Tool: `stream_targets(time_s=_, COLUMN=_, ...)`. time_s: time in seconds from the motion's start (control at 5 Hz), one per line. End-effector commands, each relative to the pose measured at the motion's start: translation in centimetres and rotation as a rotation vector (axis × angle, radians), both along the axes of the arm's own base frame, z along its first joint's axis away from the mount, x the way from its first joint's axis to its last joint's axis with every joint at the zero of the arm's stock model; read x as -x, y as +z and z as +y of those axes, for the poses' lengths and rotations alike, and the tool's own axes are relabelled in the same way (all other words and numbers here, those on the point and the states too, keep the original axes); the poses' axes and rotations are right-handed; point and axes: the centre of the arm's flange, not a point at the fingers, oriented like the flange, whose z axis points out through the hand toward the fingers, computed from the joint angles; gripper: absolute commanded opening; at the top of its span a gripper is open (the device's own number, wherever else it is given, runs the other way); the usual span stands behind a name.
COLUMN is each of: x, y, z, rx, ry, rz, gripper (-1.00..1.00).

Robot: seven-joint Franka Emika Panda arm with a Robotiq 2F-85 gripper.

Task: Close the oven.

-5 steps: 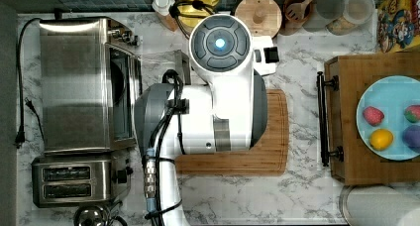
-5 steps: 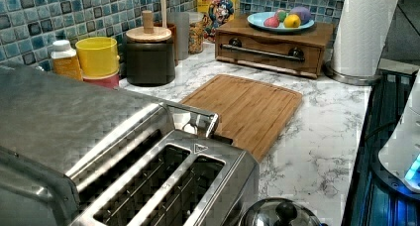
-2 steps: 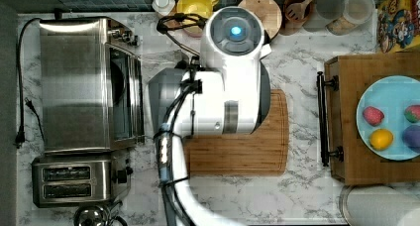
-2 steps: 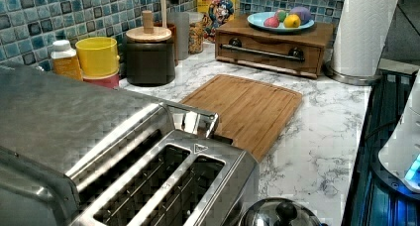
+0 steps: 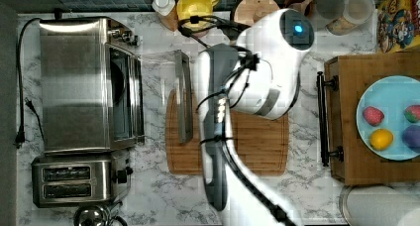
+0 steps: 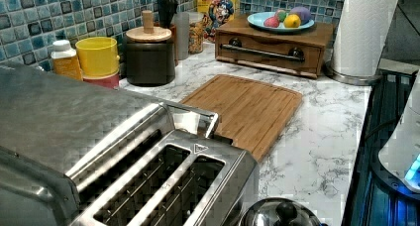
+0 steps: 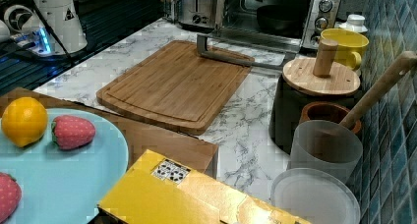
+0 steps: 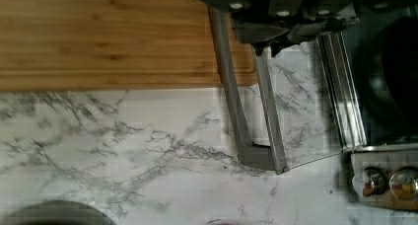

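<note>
Your gripper (image 8: 268,35) sits directly over the oven's (image 5: 89,84) dropped door handle (image 8: 231,94), whose bar runs lengthwise beneath; the fingers are together.

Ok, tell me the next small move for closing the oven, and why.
Probably bring the gripper down under the handle bar and lift it toward the oven. The glass door lies folded down flat, its handle resting over the cutting board edge, with the gripper right above it.

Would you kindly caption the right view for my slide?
Oven door open flat, its handle resting over the cutting board on a marble counter.
</note>
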Motion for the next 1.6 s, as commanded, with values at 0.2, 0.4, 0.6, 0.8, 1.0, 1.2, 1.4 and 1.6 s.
stream_targets(time_s=0.2, x=0.6, y=-5.6, z=0.3, rx=-0.168, ry=0.309, rz=-0.009, gripper=-1.00)
stream_targets(time_s=0.4, x=1.7, y=-8.2, z=3.9, rx=-0.200, ry=0.399, rz=-0.022, gripper=-1.00)
stream_targets(time_s=0.6, x=1.8, y=-11.0, z=5.4, rx=-0.214, ry=0.400, rz=-0.029, gripper=-1.00)
stream_targets(time_s=0.8, x=2.2, y=-12.4, z=4.8, rx=-0.220, ry=0.367, rz=-0.109, gripper=-1.00)
stream_targets(time_s=1.0, x=2.2, y=-13.8, z=4.2, rx=-0.211, ry=0.321, rz=-0.137, gripper=-1.00)
stream_targets(time_s=1.2, x=3.1, y=-14.3, z=3.7, rx=-0.120, ry=0.243, rz=-0.192, gripper=-1.00)
stream_targets(time_s=1.4, x=3.3, y=-14.8, z=2.9, rx=-0.109, ry=0.204, rz=-0.174, gripper=-1.00)
stream_targets(time_s=1.6, x=3.1, y=-15.8, z=3.8, rx=-0.123, ry=0.242, rz=-0.099, gripper=-1.00)
